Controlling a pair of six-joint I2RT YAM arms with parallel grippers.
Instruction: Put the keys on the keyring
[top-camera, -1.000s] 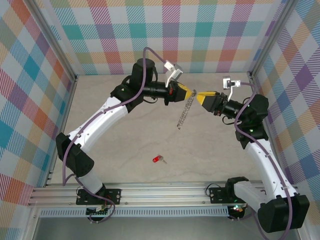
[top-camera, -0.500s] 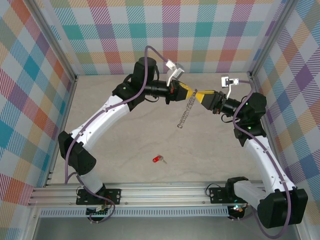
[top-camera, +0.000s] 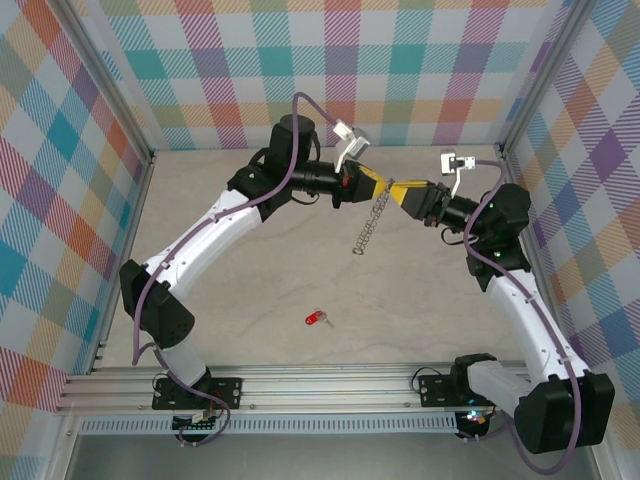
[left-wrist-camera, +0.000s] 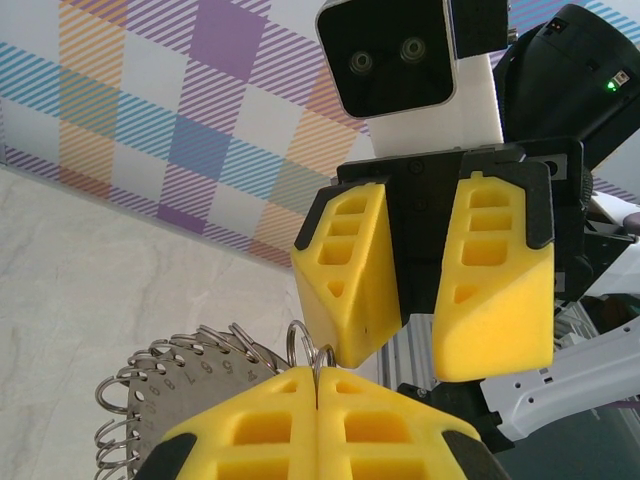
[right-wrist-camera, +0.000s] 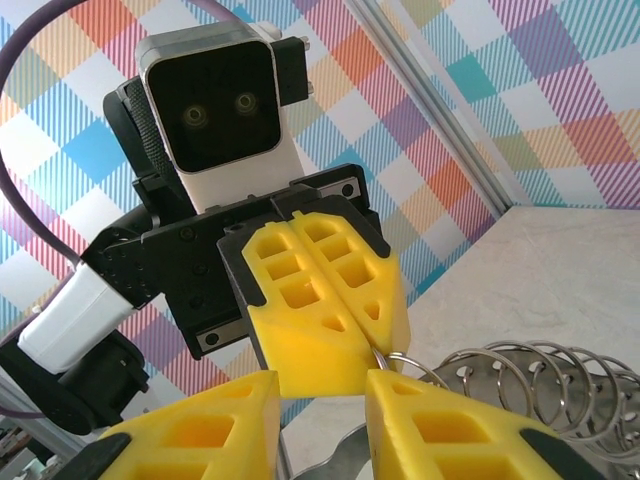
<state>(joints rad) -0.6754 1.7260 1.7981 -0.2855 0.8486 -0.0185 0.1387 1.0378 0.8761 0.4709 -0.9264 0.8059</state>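
The keyring (top-camera: 367, 228), a string of silver rings on a grey numbered plate, dangles above the table from my left gripper (top-camera: 382, 187). In the left wrist view that gripper (left-wrist-camera: 318, 378) is shut on the top ring, with the other rings (left-wrist-camera: 165, 372) trailing to the left. My right gripper (top-camera: 398, 190) faces it nose to nose and is open, its yellow fingers (left-wrist-camera: 352, 272) just short of the left fingertips. The right wrist view shows my open right gripper (right-wrist-camera: 322, 386) just below the left gripper (right-wrist-camera: 375, 350) and the rings (right-wrist-camera: 520, 375). The red-headed key (top-camera: 317, 319) lies alone on the table, nearer the front.
Checked walls and metal frame posts (top-camera: 522, 120) enclose the beige table (top-camera: 250, 290). A metal rail (top-camera: 330, 385) carrying both arm bases runs along the front edge. Both arms arch over the back half of the table.
My right gripper has edged left, its open fingers just short of the left gripper's tips. The left arm has edged right, and the hanging keyring has swung slightly.
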